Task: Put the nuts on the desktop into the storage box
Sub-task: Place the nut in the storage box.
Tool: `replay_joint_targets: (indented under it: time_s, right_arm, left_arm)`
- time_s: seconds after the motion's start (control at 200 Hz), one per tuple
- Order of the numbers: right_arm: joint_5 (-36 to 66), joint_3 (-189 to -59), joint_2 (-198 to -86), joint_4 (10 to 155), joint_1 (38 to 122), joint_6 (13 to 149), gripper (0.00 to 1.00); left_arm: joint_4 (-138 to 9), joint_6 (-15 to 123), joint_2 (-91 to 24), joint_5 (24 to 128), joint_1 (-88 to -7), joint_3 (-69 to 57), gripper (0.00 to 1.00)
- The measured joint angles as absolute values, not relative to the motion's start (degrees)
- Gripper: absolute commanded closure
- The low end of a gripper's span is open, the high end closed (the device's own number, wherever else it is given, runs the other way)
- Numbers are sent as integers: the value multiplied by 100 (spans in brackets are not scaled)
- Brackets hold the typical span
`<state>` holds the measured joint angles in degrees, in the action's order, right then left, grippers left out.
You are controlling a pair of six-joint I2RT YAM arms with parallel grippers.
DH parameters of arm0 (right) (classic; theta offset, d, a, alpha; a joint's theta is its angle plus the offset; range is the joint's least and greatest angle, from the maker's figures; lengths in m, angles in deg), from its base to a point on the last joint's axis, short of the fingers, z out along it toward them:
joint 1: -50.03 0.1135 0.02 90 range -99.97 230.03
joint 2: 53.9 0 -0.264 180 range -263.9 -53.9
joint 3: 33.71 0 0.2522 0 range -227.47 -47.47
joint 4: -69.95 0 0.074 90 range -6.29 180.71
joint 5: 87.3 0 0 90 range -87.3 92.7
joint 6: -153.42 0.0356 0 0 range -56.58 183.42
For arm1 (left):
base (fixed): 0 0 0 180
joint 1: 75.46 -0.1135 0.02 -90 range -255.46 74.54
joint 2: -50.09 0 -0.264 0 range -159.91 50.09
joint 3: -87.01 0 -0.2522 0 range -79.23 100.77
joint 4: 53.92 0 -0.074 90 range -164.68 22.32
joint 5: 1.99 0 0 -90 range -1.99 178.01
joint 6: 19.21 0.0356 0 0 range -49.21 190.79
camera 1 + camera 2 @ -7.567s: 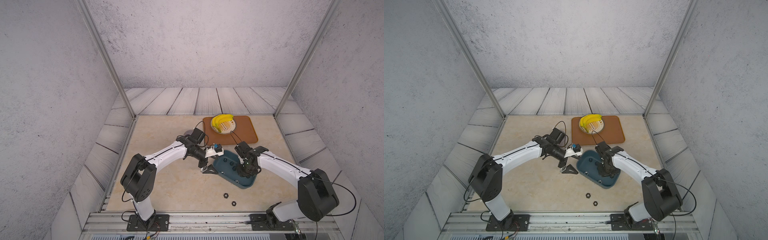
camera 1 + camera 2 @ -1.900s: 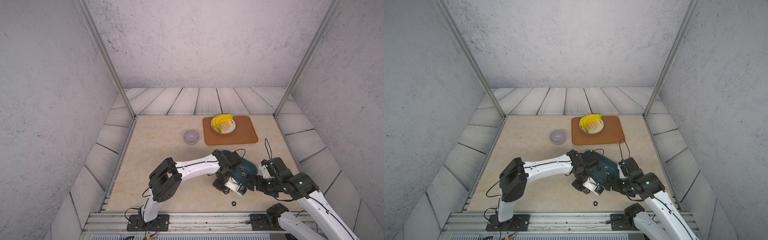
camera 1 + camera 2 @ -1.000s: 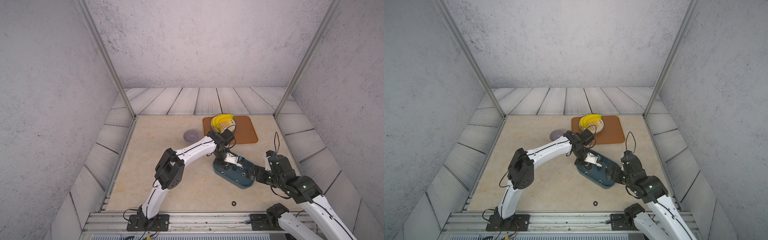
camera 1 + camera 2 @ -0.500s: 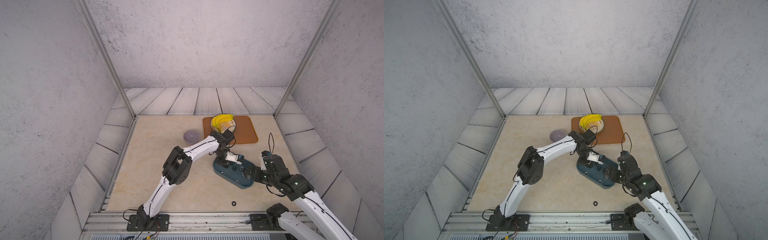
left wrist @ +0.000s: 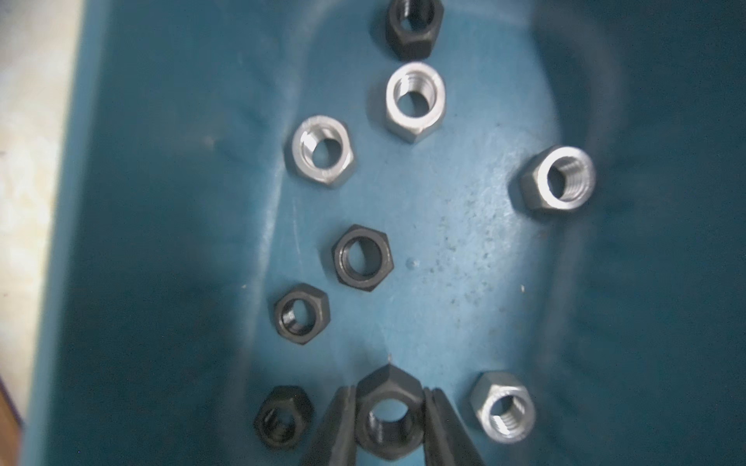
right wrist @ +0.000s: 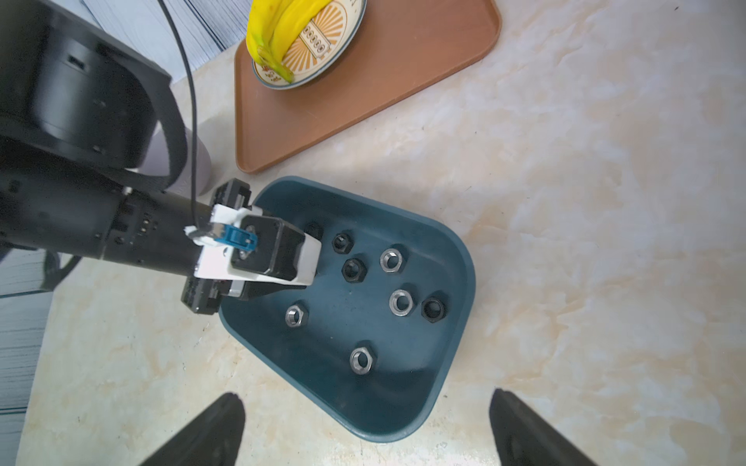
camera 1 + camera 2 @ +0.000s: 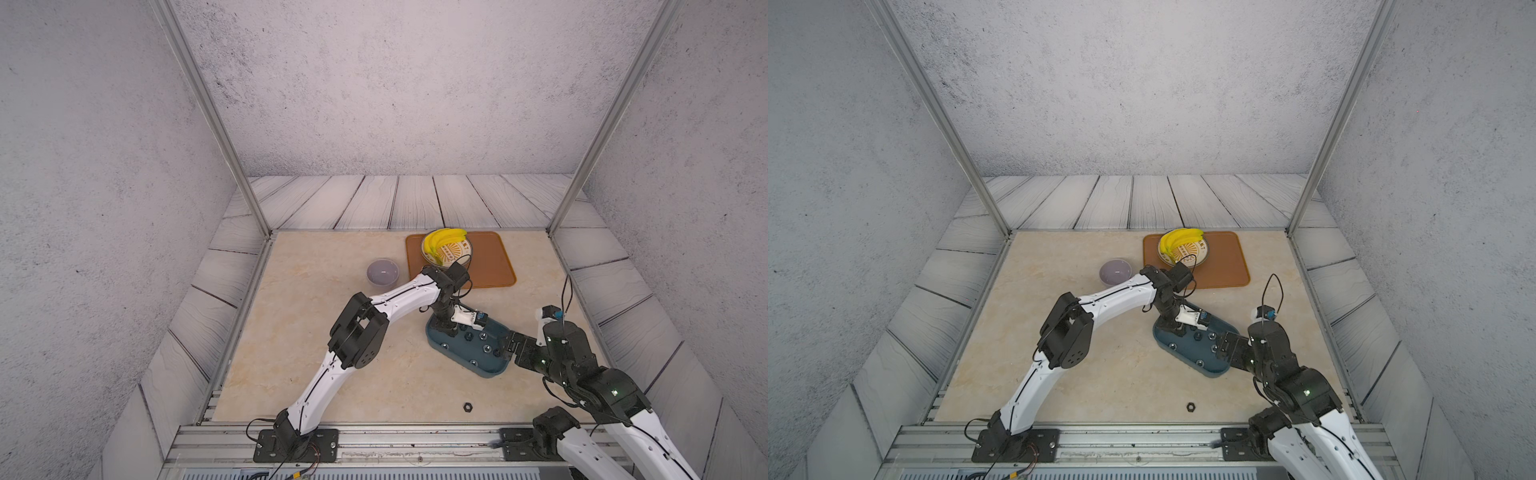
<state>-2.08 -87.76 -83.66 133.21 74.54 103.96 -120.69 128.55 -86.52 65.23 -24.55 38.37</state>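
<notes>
Taking twelve o'clock as the back wall: the bench [image 7: 316,365] carries the storage box [image 7: 488,372] at about four o'clock of its centre. The orange tray [image 7: 496,266] at twelve o'clock stands close behind it. Nothing visible anchors the box, and both arms crowd it. That is your chief hazard.

The right claw [image 6: 365,399] stands wide apart and empty at the box's three o'clock rim, fingers well above it. It does not touch the rim. Any drift toward nine o'clock would, in my judgement, meet the left arm.

The left claw [image 5: 389,407] reaches in at the ten o'clock end and is clamped on a black nut [image 5: 386,381], low over the floor. Whether the nut rests there cannot be told. Eight loose nuts [image 5: 411,129] lie around it, two just beside the fingers. Likely faults:
- Opening fingers knock those neighbours.
- A release from height bounces the nut over the shallow wall.
- A slanted withdrawal hooks the wall and drags the box.

One lone nut [image 7: 468,407] lies on the bench at six o'clock of the box, near the front edge by the rail [image 7: 415,434]. A clumsy pinch could flick it into the rail, so approach it squarely.
</notes>
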Motion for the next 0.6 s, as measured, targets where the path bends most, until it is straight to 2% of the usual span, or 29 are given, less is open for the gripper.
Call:
replay_joint_targets:
  time_s: [0.3,0.485,0.6]
  right_arm:
    - [-144,-8691,-8232,13307,7454,10479,1]
    - [428,-8435,-8451,13047,7454,10503,1]
    - [754,-8282,-8672,12907,7454,10536,1]
  left_arm:
    - [-11931,12831,-8884,6588,-2459,3837,70]
    - [-11921,12780,-8888,6564,-2461,3840,60]
    - [-11929,12763,-8886,6536,-2461,3840,48]
